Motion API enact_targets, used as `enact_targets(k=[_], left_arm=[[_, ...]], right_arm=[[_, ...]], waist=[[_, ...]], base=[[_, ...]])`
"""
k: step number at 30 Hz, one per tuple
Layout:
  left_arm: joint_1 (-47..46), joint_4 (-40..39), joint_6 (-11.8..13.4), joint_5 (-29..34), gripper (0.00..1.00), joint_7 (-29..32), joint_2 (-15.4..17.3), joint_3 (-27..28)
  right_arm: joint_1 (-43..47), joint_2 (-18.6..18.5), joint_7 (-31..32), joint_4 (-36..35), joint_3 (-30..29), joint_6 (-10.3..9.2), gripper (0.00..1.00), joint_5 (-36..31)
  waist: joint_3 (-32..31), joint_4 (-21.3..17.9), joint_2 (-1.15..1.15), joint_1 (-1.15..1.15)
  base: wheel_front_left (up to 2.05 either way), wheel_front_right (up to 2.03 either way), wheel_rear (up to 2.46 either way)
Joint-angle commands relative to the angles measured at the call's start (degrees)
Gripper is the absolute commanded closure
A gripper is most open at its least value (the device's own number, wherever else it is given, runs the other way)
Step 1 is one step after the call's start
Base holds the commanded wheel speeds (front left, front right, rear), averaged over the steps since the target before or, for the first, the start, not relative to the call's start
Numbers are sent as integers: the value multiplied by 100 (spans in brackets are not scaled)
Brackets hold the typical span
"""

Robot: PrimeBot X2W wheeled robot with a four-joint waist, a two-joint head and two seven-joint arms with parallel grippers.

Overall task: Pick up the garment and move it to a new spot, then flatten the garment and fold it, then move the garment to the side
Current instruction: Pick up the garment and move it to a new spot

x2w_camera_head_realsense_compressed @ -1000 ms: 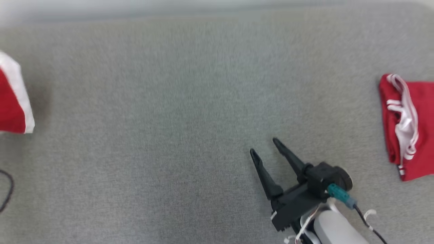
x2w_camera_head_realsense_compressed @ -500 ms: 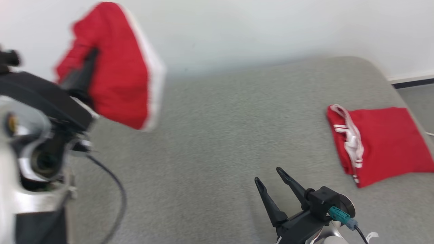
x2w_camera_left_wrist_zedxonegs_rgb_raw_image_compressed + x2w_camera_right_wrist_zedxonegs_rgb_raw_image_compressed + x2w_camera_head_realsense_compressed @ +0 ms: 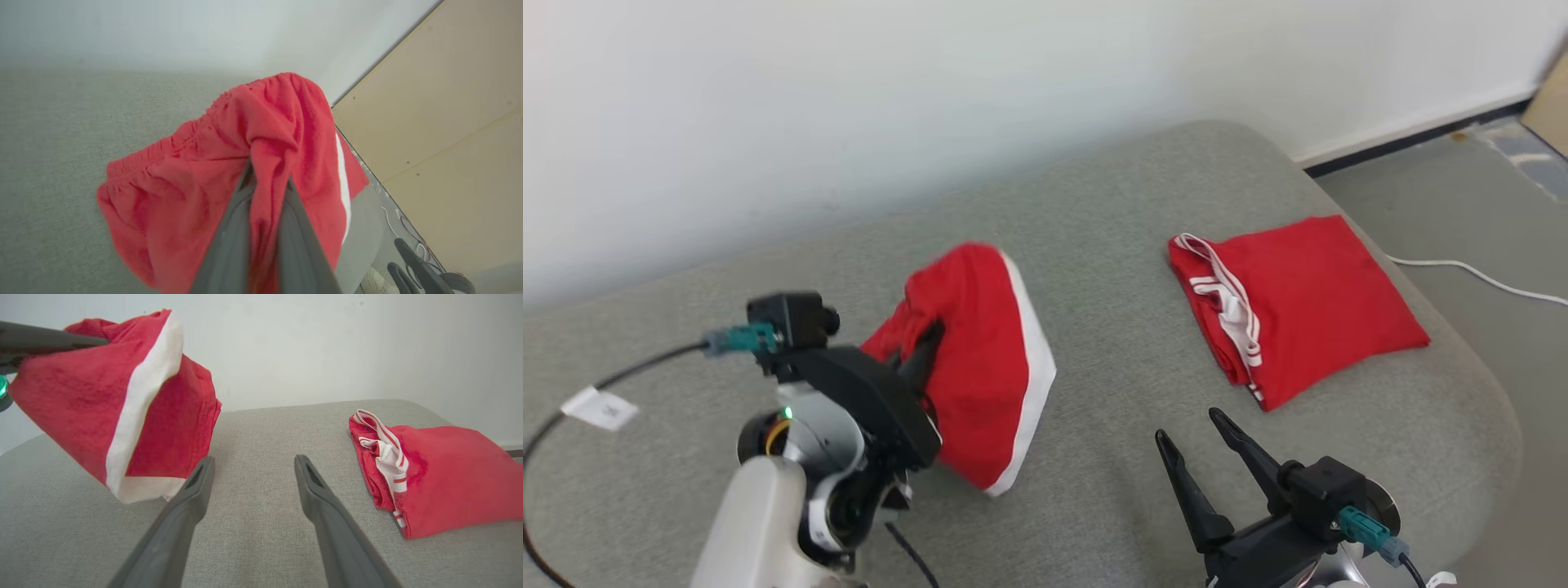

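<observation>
1. Left of the folded red shorts (image 3: 1307, 302), I see my left gripper (image 3: 929, 339) clamped on the red white-trimmed garment (image 3: 984, 367), which hangs bunched over the grey pad (image 3: 1111, 343).
2. My right gripper (image 3: 1189, 425) sits nearer the shorts, towards me from them, fingers spread wide, holding nothing.

The head camera has swung up and round: the folded red garment (image 3: 1298, 302), cut off at the right edge a second ago, now shows whole, with wall (image 3: 931, 98) and floor (image 3: 1462, 204) beyond it. The left gripper (image 3: 929, 343), clamped on the loose garment (image 3: 980, 384), has brought it from far left of the folded one to hang much nearer to it.
</observation>
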Motion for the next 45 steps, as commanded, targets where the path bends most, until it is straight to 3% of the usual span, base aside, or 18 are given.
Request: enact_targets(k=[1, 9, 10, 11, 21, 29, 45], left_arm=[[158, 431, 9, 141, 100, -308, -5, -112], [112, 1672, 111, 786, 100, -1229, -10, -583], [77, 1792, 95, 865, 56, -1346, -7, -652], [43, 1904, 61, 938, 0, -1453, -8, -708], [147, 1886, -194, 1023, 0, -2999, 17, -755], [810, 1385, -29, 1202, 0, -4167, 252, -507], [2846, 183, 292, 1989, 0, -4474, 515, 193]], right_arm=[[84, 23, 10, -46, -30, -14, 0, -50], [115, 83, 40, -136, -136, -14, 0, -97], [114, 87, 31, -142, -145, -14, 0, -100], [118, 83, 31, -143, -165, -14, 0, -104], [307, 23, 94, -237, -554, -14, 0, -181], [530, -7, 172, -377, -990, -14, 0, -259], [1180, 127, 175, -399, -1542, -14, 0, -342]], waist=[[165, -289, 0, 0], [245, -172, 0, 0], [242, -134, 0, 0], [236, -82, 0, 0], [2, 579, 0, 0], [-210, 1114, 0, 0], [-587, 1780, 0, 0]], base=[[0, 0, 0], [0, 0, 0], [0, 0, 0], [0, 0, 0], [0, 0, 0], [0, 0, 0], [0, 0, 0]])
